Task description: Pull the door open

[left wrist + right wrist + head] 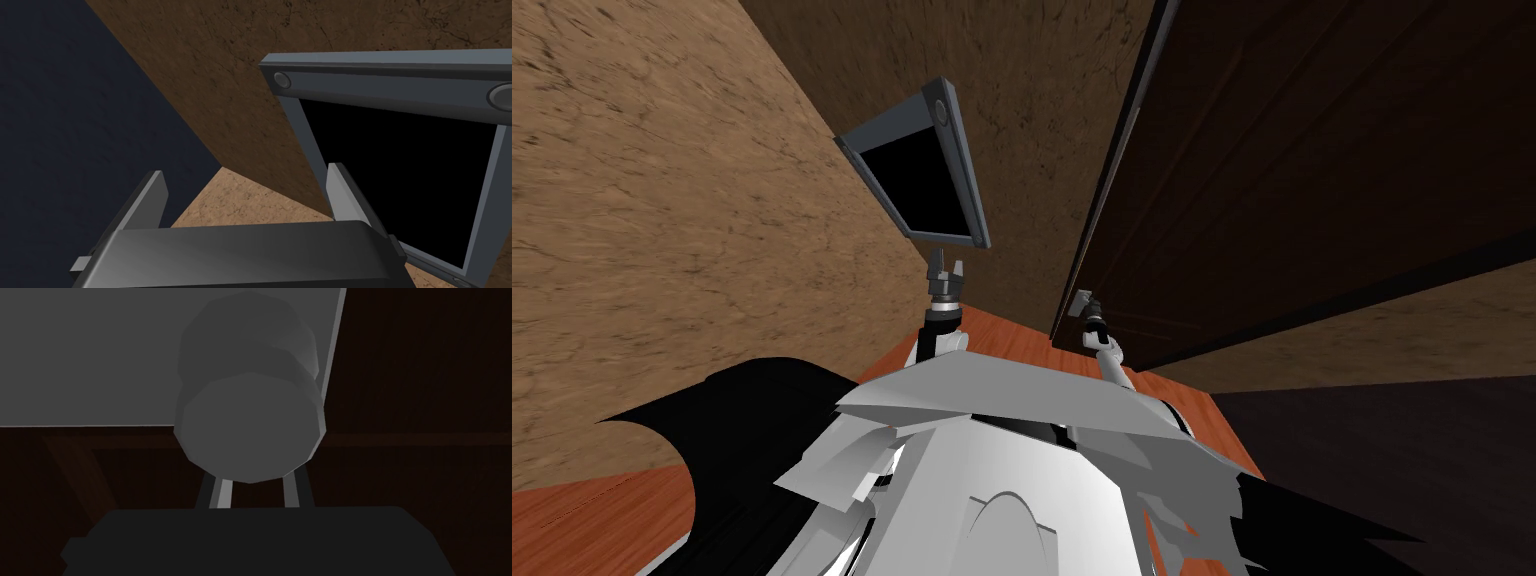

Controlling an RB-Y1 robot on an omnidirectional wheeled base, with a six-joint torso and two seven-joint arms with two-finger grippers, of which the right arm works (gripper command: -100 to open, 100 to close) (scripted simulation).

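Note:
The dark brown door stands to my right, its edge running down toward my right gripper. In the right wrist view a round grey knob sits on a grey plate fixed to the dark door. My right gripper is at the knob with its fingers drawn close together; their tips are hidden behind the knob. My left gripper is raised in front of my chest, open and holding nothing.
A grey-framed panel with a black area inside hangs on the brown wall just above the left gripper. Brown walls close in on the left and ahead. The floor is reddish wood.

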